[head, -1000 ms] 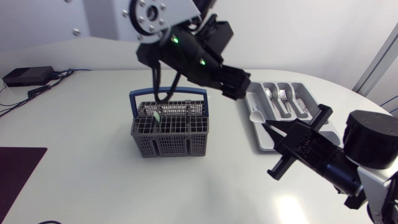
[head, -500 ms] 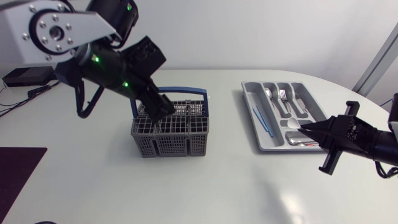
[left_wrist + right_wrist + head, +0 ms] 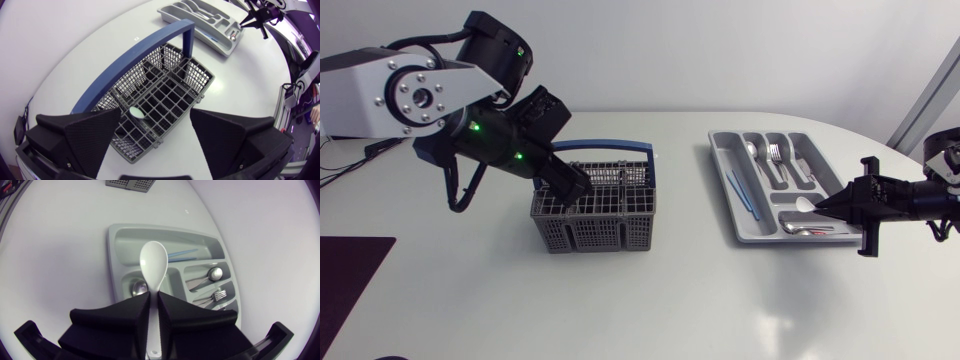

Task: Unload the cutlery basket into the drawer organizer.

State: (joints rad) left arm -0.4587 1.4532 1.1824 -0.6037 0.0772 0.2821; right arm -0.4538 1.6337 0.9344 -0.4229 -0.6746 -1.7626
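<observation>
1. Evidently late-stage work, on a plain glossy white table (image 3: 650, 300).
2. Drawer organizer (image 3: 722, 172): metal cutlery (image 3: 775, 155) already filed.
3. Cutlery basket (image 3: 595, 218): nearly empty.
4. Left gripper (image 3: 155, 120): fingers wide, over the basket.
5. Right gripper (image 3: 154, 296): clamped on a white spoon (image 3: 153, 265) above the organizer, not yet deposited.
6. One pale-ended piece (image 3: 136, 112) stands in the basket, outstanding.

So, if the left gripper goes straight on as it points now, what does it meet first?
Probably the pale green tip standing in the basket, right ahead between the open fingers of the left gripper; if it misses that, the basket's grid. Depth is unclear.
</observation>
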